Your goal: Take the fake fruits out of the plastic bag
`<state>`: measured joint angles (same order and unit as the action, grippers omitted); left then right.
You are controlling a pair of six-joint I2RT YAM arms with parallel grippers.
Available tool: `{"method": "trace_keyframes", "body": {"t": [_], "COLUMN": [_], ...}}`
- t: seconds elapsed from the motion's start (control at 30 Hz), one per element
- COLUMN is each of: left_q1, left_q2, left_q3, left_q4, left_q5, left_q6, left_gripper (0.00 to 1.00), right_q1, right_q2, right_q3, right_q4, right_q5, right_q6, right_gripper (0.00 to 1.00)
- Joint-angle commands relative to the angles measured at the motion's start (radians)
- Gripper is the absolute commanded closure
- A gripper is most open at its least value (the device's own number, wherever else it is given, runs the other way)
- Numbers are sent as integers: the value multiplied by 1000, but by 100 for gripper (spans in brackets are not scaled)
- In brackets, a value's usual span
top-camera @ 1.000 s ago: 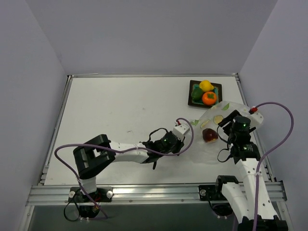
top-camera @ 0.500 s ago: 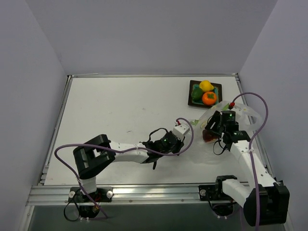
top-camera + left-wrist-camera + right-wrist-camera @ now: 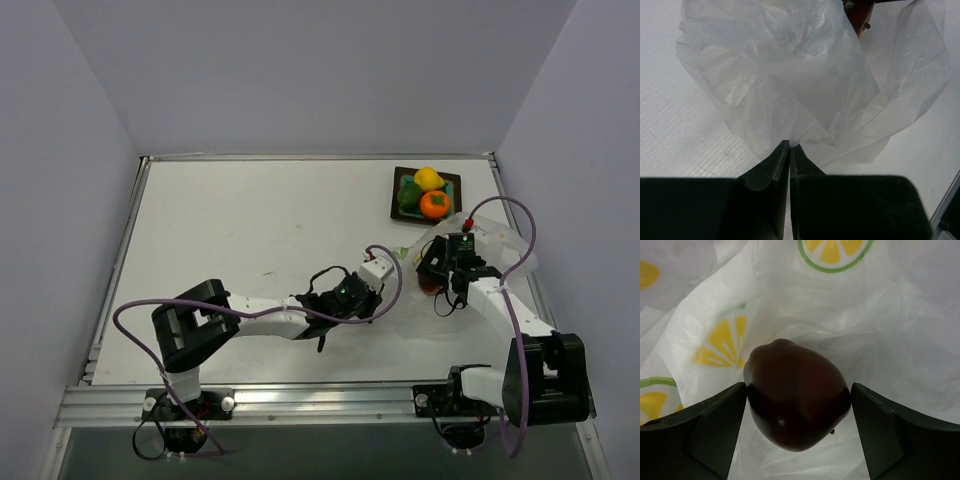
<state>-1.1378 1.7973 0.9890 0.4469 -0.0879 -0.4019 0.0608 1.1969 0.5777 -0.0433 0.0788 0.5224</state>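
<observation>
Left gripper (image 3: 789, 147), pressed together, pinches the left edge of the thin, crinkled plastic bag (image 3: 790, 75). Right gripper (image 3: 799, 397) seems to clamp the glossy, rounded dark red fruit (image 3: 792, 405) between flat fingers.

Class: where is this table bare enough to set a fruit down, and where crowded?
Bare: the white table left of the dark square tray, beyond the left arm. Crowded: right side, where the left pincer pinches the clear plastic bag and the right pincer grips the dark red fruit.
</observation>
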Motion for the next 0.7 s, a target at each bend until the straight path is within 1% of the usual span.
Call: {"method": "trace_keyframes", "body": {"t": [0.0,0.03,0.1,0.13,0.2,0.23,0.27,0.3,0.37,0.4,0.57,0.67], "left_q1": [6,7,7,7,7,7,7,7,7,7,9,9], "left_q2": [-42,-42,-42,-42,-38,-36,-35,-33,-30,-30,-30,-27], "left_q3": [30,30,28,28,30,33,33,33,34,34,34,34], "left_q4": [15,15,16,15,16,16,16,16,18,16,13,15], "left_q5": [-15,-15,-15,-15,-12,-9,-6,-4,-3,-3,-9,-6], "left_q6": [6,6,6,6,3,3,2,0,-2,-2,2,2], "left_gripper": [98,98,98,98,98,98,98,98,98,98,98,98], "right_q1": [5,7,10,13,17,19,19,19,23,31,36,40], "right_q2": [53,55,23,1,-92,-123,-158,-212,-255,-287,-371,-425], "right_q3": [-12,-18,-25,-36,-42,-42,-38,-33,-21,-18,40,118], "right_q4": [69,75,86,88,66,51,33,-21,-65,-73,-162,-193], "right_q5": [29,23,24,29,53,64,75,85,88,64,21,-25], "right_q6": [8,10,21,25,30,31,31,30,44,50,76,74], "right_gripper": [21,22,29,39,49,61,64,66,68,69,70,71]}}
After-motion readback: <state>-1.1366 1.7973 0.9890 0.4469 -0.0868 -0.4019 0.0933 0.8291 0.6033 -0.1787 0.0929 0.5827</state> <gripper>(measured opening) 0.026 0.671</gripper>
